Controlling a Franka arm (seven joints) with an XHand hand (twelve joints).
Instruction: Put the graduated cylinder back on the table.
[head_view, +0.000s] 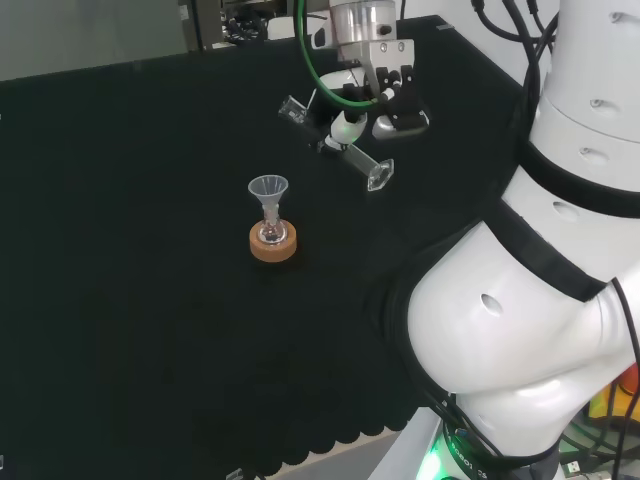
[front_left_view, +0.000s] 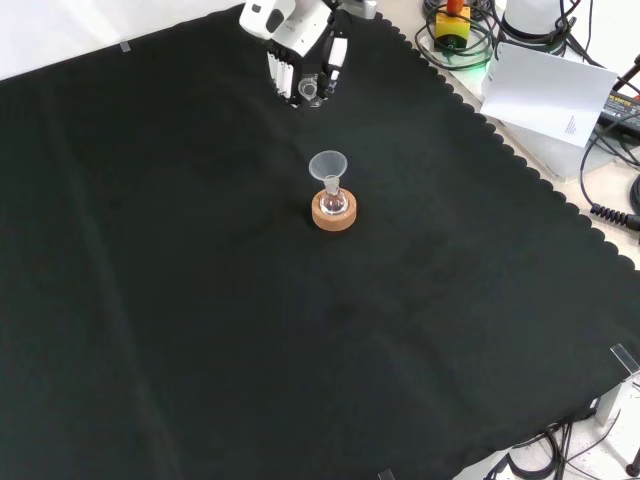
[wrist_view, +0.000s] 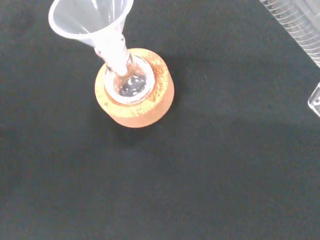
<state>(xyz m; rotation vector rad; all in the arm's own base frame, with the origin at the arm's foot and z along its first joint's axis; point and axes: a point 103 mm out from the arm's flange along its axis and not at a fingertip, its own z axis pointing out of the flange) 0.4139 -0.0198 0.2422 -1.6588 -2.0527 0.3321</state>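
Hand carrying the tilted graduated cylinder above the black cloth, not yet set down.

In the head view, going left to right: a clear funnel (head_view: 268, 187) is sitting in a small flask (head_view: 271, 233) on a cork ring (head_view: 273, 243) near the middle of the cloth (head_view: 120, 300); to its right and nearer the cloth's far edge, the hand (head_view: 372, 105) is curling its fingers round the graduated cylinder (head_view: 340, 145), which is slanting steeply with its foot (the lower right end) off the cloth. In the front view the hand (front_left_view: 300, 55) is hanging near the cloth's top edge. The risk I see: lowered at this slant, the cylinder would be landing on the rim of its foot and toppling, possibly rolling toward the funnel.
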